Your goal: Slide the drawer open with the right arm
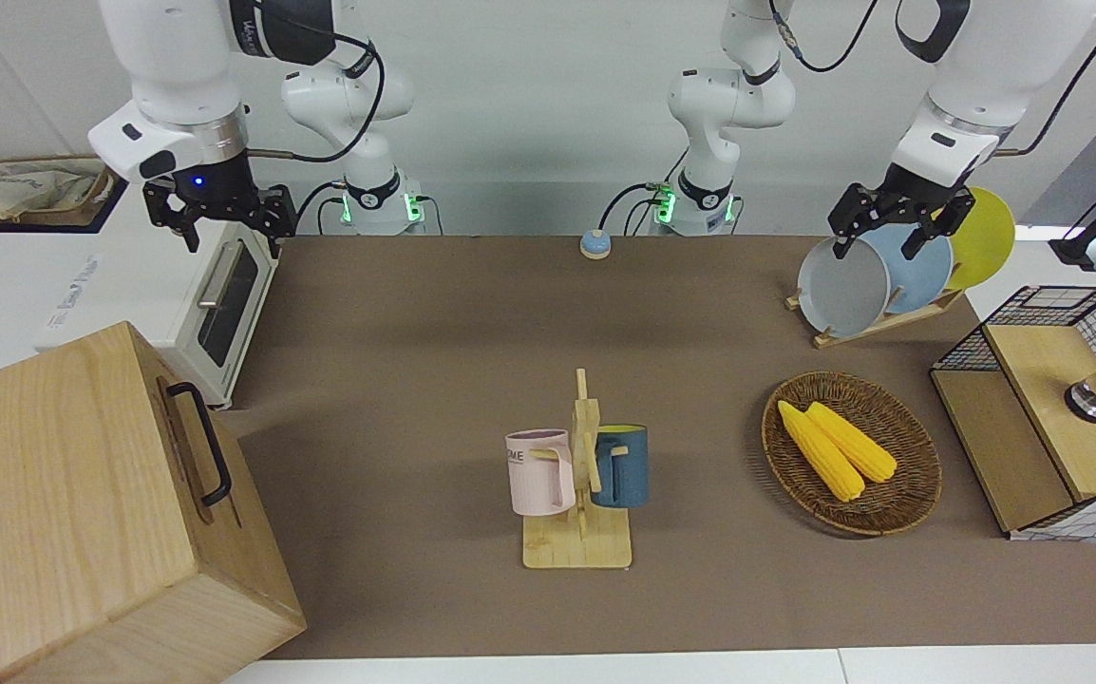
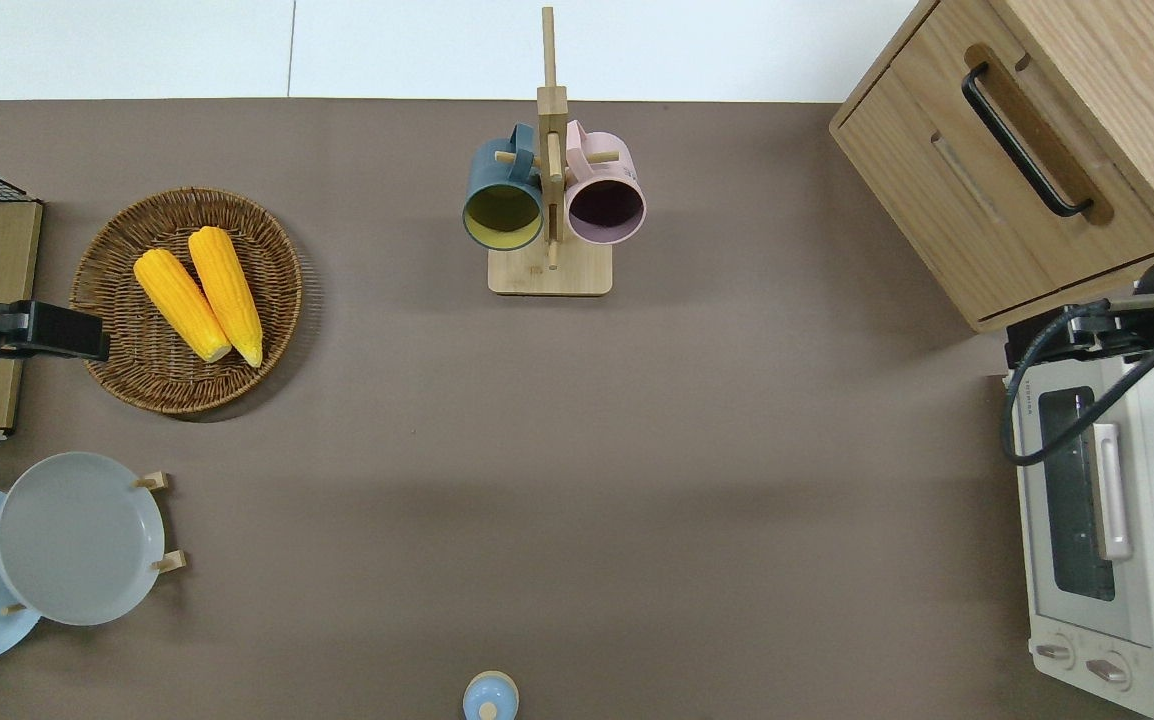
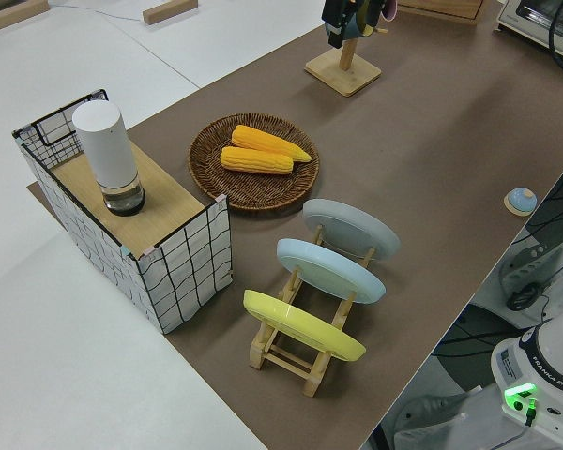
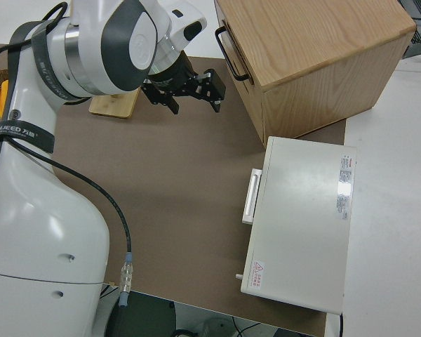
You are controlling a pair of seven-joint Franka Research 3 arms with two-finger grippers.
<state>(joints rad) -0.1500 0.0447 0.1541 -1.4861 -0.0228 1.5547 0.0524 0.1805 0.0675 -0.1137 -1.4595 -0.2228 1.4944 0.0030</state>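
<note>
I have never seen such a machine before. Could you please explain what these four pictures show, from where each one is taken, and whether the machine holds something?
These are two white robot arms at a brown table, each ending in a two-finger claw. The pictures show one moment from four cameras: facing the robots, straight above, beside the left arm, and beside the right arm.

The right claw is open, holds nothing, and hangs near the white toaster oven. Beside the oven stands a wooden cabinet whose drawer, with a black handle, is shut. The left arm is parked.

On the table are also a mug stand with a pink and a blue mug, a basket with two corn cobs, three plates in a rack, and a wire-mesh box.
</note>
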